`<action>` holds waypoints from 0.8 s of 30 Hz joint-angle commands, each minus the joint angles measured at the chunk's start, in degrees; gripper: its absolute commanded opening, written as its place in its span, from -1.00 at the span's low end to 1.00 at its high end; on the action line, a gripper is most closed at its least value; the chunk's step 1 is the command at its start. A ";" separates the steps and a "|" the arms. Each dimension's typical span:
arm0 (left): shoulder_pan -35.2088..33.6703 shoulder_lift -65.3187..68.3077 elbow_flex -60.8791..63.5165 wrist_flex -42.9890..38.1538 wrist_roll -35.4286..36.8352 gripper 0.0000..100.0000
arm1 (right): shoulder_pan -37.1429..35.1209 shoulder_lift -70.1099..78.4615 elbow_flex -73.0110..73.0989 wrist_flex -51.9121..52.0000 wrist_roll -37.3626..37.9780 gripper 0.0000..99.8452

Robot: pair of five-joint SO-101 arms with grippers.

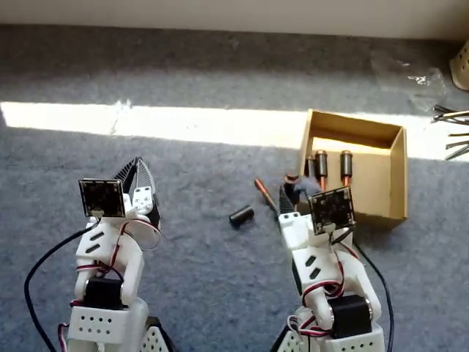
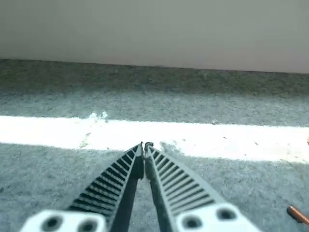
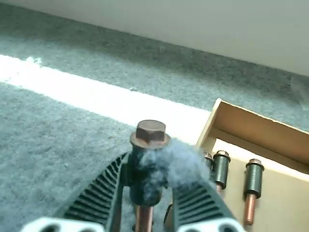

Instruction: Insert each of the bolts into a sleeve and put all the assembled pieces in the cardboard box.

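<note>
Your grey carpet (image 1: 220,293) carries a sunlit stripe (image 1: 183,121), and the cardboard box (image 1: 392,176) at two o'clock already holds at least two assembled pieces (image 1: 345,167). One loose sleeve (image 1: 240,216) and one loose bolt (image 1: 264,193) lie near centre, so one pairing remains. Your right claw (image 3: 152,166), at the box's nine o'clock, is clenched on a sleeved bolt (image 3: 150,133), head up. Your left claw (image 2: 145,147) hovers at eight o'clock, pressed together, empty.
</note>
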 commanded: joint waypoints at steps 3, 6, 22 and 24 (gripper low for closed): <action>-0.57 -0.66 -0.31 -1.85 0.00 -0.95 | 6.11 1.71 -8.57 0.92 0.88 -0.99; -0.66 -0.66 -0.31 -1.85 0.00 -0.95 | 8.22 11.21 -12.97 1.01 0.79 -0.99; -4.00 -0.75 1.36 -2.29 0.00 -0.95 | 19.21 60.53 -40.57 0.66 0.88 -0.99; -4.00 -0.75 1.36 -2.29 0.00 -0.95 | 20.44 64.84 -43.03 0.66 0.97 -0.99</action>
